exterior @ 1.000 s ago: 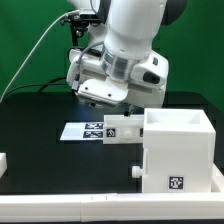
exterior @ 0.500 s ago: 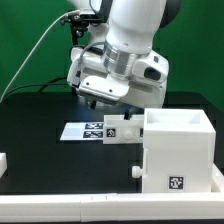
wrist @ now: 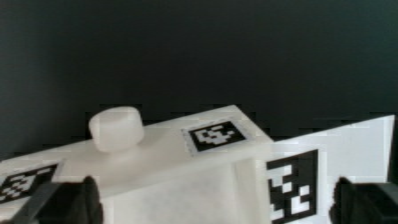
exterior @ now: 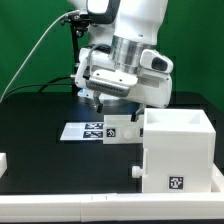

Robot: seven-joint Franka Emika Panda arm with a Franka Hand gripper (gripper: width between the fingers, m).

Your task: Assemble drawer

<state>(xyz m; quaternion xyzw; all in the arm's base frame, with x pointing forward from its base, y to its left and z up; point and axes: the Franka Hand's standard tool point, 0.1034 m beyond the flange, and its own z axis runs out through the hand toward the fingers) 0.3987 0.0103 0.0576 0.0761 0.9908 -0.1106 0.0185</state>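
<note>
A white drawer cabinet (exterior: 180,150) stands on the black table at the exterior view's right. A small white drawer (exterior: 122,131) with a marker tag sticks out from behind the cabinet toward the exterior view's left. A knob (exterior: 134,171) shows lower on the same side. In the wrist view the small drawer (wrist: 178,165) lies below me with a white knob (wrist: 116,128) and tags. My gripper (exterior: 106,103) hangs above the small drawer, apart from it. In the wrist view the gripper (wrist: 222,195) is open and empty, with its dark fingertips (wrist: 75,200) wide apart.
The marker board (exterior: 82,131) lies flat on the table next to the small drawer. A white part (exterior: 3,160) sits at the exterior view's left edge. A white ledge (exterior: 90,207) runs along the front. A green wall stands behind.
The arm has shifted slightly toward the exterior view's right. The drawer and cabinet have not moved.
</note>
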